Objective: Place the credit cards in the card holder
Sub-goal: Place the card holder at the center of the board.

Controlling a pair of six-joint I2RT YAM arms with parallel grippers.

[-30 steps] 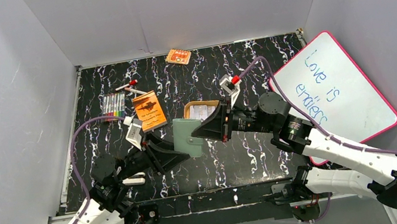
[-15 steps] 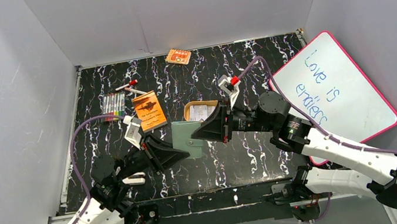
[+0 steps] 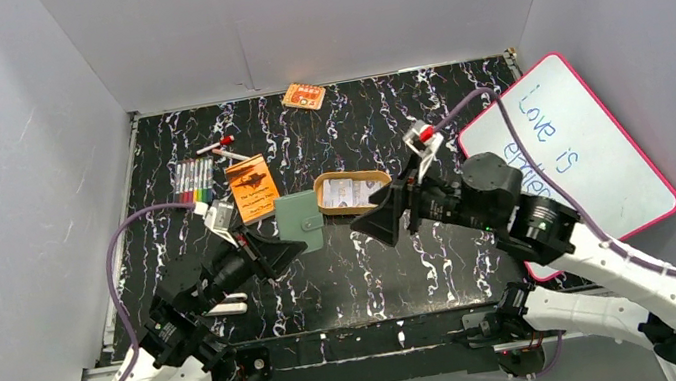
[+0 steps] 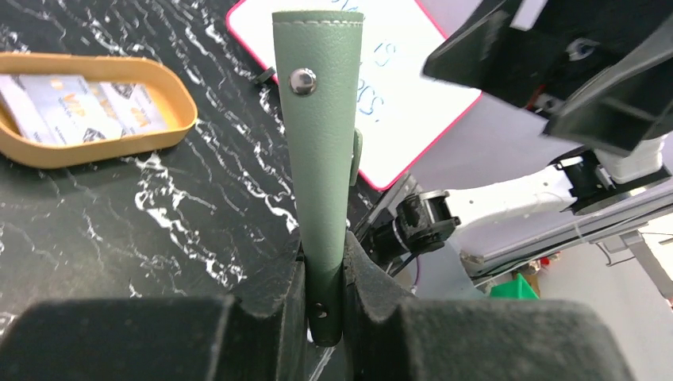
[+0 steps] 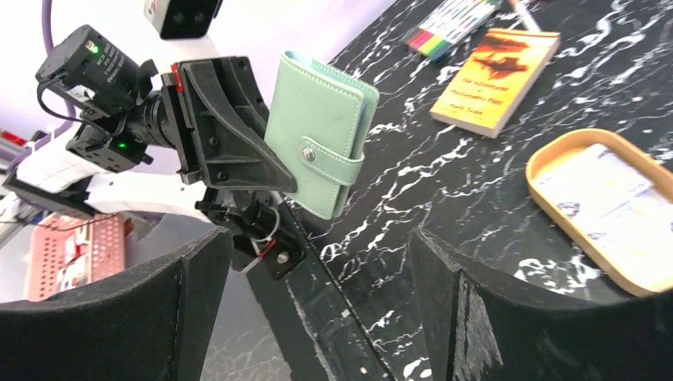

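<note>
My left gripper (image 4: pixel 324 295) is clamped on one edge of the sage-green folding wallet with a snap tab (image 4: pixel 317 143), holding it shut and on edge. Since a second ago my right gripper (image 3: pixel 366 225) has let go and backed off to the right, fingers wide apart, and the wallet has shifted left. The pale grey-white cards (image 3: pixel 346 192) lie in the tan oval tray (image 3: pixel 319 193), just right of the wallet.

sage-green card holder (image 3: pixel 299 222), tan tray (image 3: pixel 318 196), orange booklet (image 3: pixel 253 189), black white-veined table (image 3: pixel 376 266), pink-edged whiteboard (image 3: pixel 615 179)
</note>
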